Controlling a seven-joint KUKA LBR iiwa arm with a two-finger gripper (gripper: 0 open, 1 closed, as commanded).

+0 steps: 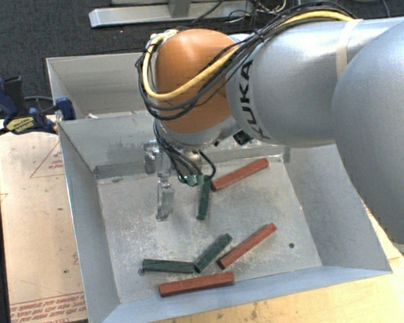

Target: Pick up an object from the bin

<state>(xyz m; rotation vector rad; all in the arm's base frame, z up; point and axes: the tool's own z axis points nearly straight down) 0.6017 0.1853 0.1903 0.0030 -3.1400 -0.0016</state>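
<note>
The grey arm [323, 87] was seen nearest of all, reaching in from the right over the bin [87, 226], and its orange cover [190, 79] was looped by yellow and black cables [151, 69]. Below the cover, the claw [183, 198] was lowered into the back half of the bin, somewhat left of the middle. Whether the claw was spread wide or drawn narrow could not be told, as its lower part was partly hidden by the wrist. A tilted green stick [203, 201] was found right at the claw, its upper end lost under the wrist and its lower end pointed toward the front; whether it was gripped could not be told. Just to its right, a back brown stick [241, 174] was laid near the rear wall, with one end close to the green one's top. Toward the front, well apart from the claw, four more were gathered. A flat green stick [168, 267] and a slanted green stick [213, 252] were met end to end in a shallow V. A slanted brown stick [247, 245] was laid just beside the latter, and a front brown stick [196, 285] was stretched along the front wall.
</note>
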